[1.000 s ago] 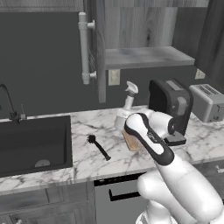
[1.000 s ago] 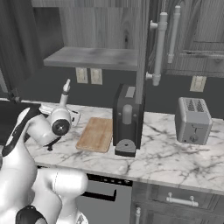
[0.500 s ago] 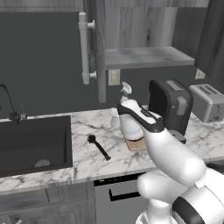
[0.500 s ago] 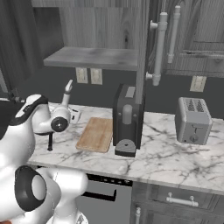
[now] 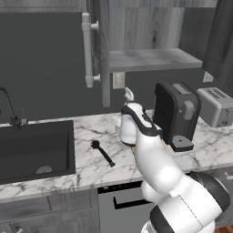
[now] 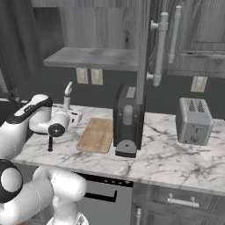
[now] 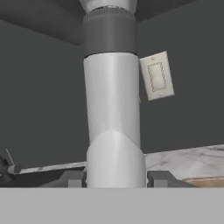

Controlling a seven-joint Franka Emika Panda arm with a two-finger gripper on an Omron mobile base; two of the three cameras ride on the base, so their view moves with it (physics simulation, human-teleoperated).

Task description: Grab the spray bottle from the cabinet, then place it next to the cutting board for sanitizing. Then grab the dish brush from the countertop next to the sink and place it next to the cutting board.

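Note:
The pale spray bottle (image 6: pixel 67 102) stands upright, its white trigger nozzle (image 5: pixel 129 94) above my hand. My gripper (image 6: pixel 71 117) is shut on the bottle's lower body; in the hand view the bottle (image 7: pixel 113 122) rises between my two fingertips (image 7: pixel 159 178). It is low over the marble countertop (image 6: pixel 167 158), just left of the light-brown cutting board (image 6: pixel 96 135); its base is hidden. The black dish brush (image 5: pixel 102 152) lies on the countertop between the black sink (image 5: pixel 32 145) and my arm. The cabinet (image 5: pixel 150 59) stands open with a bare grey shelf.
A black coffee machine (image 6: pixel 127 118) stands right of the cutting board, and a silver toaster (image 6: pixel 193 121) further right. The cabinet door's white bar handle (image 5: pixel 87 50) hangs above the brush. A dark faucet (image 5: pixel 7 104) rises behind the sink.
My arm has swung round and the hand has come down a little with the spray bottle, which stays upright beside the cutting board. The brush has not moved.

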